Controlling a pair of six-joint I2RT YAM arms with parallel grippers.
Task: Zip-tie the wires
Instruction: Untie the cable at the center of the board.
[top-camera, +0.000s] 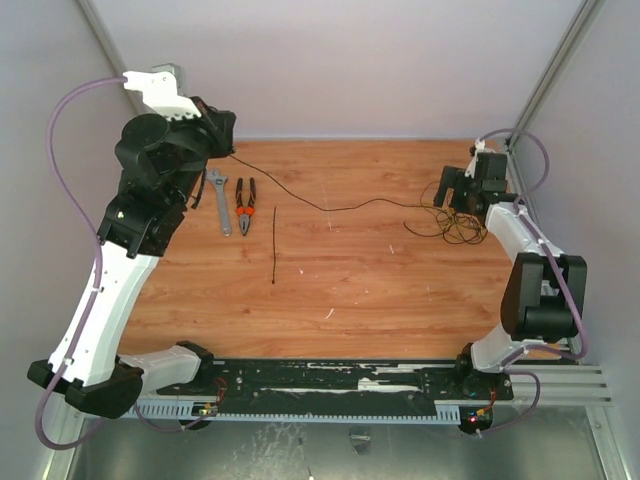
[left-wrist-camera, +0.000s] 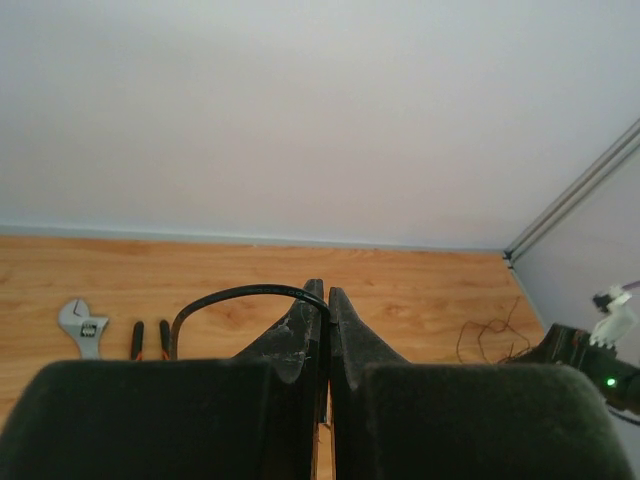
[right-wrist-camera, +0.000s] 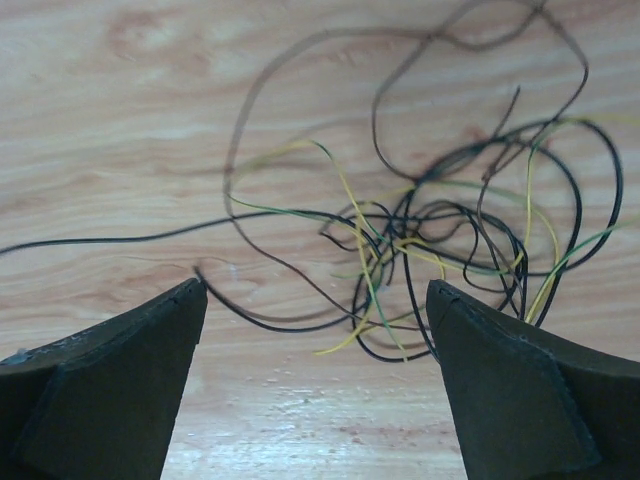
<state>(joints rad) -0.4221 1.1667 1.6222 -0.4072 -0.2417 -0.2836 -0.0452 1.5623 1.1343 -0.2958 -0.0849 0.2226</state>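
Wires to be tied: the wires (top-camera: 456, 218) lay in a loose tangle of black and yellow-green loops on the far right side of the wood-grain table (top-camera: 380, 300), at the tips of the right gripper (top-camera: 453, 192). That gripper was released, its two dark fingertips (right-wrist-camera: 185, 305) spread wide with nothing between them. In the right wrist view the curls sat on the boards just past the gap and toward the right-hand finger.

One long black strand (top-camera: 320, 206) ran out of the tangle and leftward across the far part of the table to the left gripper (left-wrist-camera: 323, 294) near the far-left corner. The left gripper's fingers were clenched tight on the strand, which arched out of the fingertips in a short black loop.

The zip tie (top-camera: 274, 245) lay straight and flat near the middle-left of the table, well apart from the tangle and touched by neither arm. Just to its left sat a pair of pliers (top-camera: 245, 205) with black-and-orange handles, and beside those a silver adjustable wrench (top-camera: 218, 200), below the left arm's wrist
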